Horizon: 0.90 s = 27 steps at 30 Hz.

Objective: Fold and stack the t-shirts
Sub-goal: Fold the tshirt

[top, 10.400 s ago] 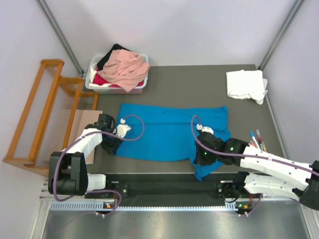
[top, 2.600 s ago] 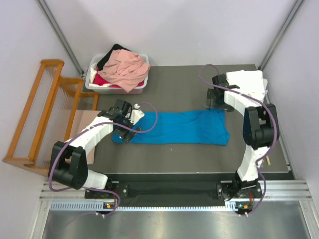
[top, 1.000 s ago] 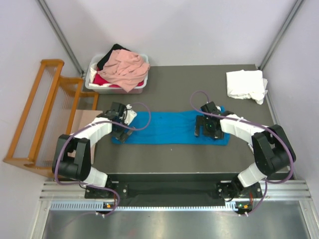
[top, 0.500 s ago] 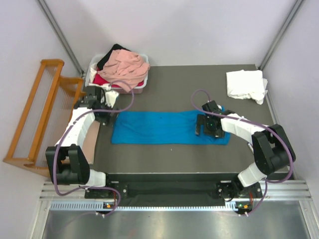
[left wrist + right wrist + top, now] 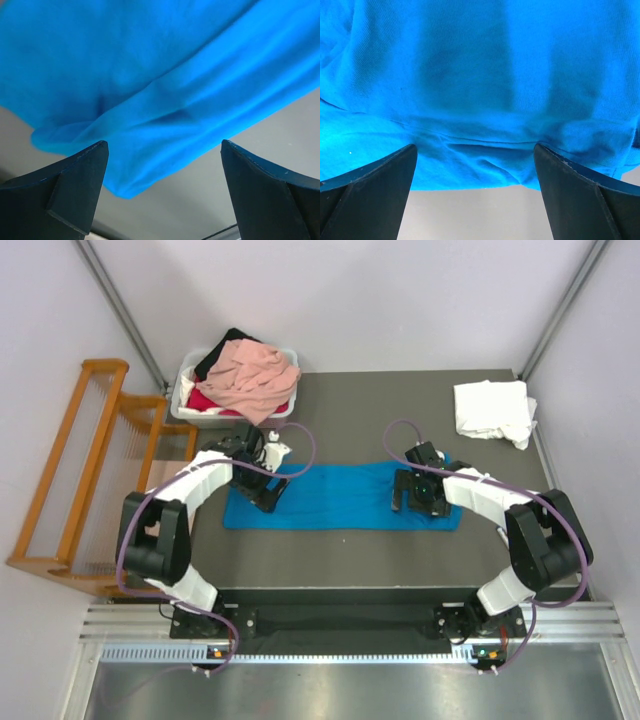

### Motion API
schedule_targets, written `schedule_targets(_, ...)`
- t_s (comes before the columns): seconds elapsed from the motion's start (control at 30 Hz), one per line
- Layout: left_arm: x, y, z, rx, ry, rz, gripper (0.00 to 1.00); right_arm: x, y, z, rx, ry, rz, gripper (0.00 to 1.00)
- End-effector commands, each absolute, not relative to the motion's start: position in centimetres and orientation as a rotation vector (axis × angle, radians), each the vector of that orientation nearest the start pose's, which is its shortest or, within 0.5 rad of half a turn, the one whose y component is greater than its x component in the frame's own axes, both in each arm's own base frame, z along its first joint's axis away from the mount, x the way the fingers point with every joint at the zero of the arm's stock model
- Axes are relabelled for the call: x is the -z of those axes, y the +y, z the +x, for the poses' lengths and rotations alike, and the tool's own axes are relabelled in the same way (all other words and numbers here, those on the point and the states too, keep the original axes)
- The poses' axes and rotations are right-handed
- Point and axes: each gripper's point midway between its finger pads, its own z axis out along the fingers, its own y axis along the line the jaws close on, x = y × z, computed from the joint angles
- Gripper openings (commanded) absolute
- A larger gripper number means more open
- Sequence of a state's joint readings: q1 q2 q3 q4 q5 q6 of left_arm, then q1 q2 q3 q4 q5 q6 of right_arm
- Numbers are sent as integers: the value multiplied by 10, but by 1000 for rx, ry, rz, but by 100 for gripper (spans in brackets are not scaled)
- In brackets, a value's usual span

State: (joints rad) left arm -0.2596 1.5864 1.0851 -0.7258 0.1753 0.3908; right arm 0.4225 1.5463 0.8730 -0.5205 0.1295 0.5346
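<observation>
Your left gripper (image 5: 268, 490) has swung back over the blue t-shirt's (image 5: 340, 497) left end, open and empty; right gripper (image 5: 412, 500) likewise.

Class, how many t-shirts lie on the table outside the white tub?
2: the blue t-shirt, folded mid-table, and the white t-shirt at the far right corner. None seems hidden.

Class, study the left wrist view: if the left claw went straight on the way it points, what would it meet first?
The blue t-shirt, near its folded edge, which lies ahead of the open left claw. How far off it is remains unclear.
</observation>
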Motion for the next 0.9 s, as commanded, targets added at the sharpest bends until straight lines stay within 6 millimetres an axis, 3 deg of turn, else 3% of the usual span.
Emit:
schedule_targets(0.0,-54,-99,321,211,2608,889,98,-42,128,292,-131,2671,197,100)
schedule_targets(0.27,-36,-87,335,164,2635,864,98,-44,124,292,-110,2663,219,100)
schedule_targets(0.6,-9,-56,303,116,2722,890,97,-42,108,304,-10,2670,300,100)
schedule_targets(0.87,-20,-55,293,135,2703,898,97,-30,103,321,16,2691,310,100)
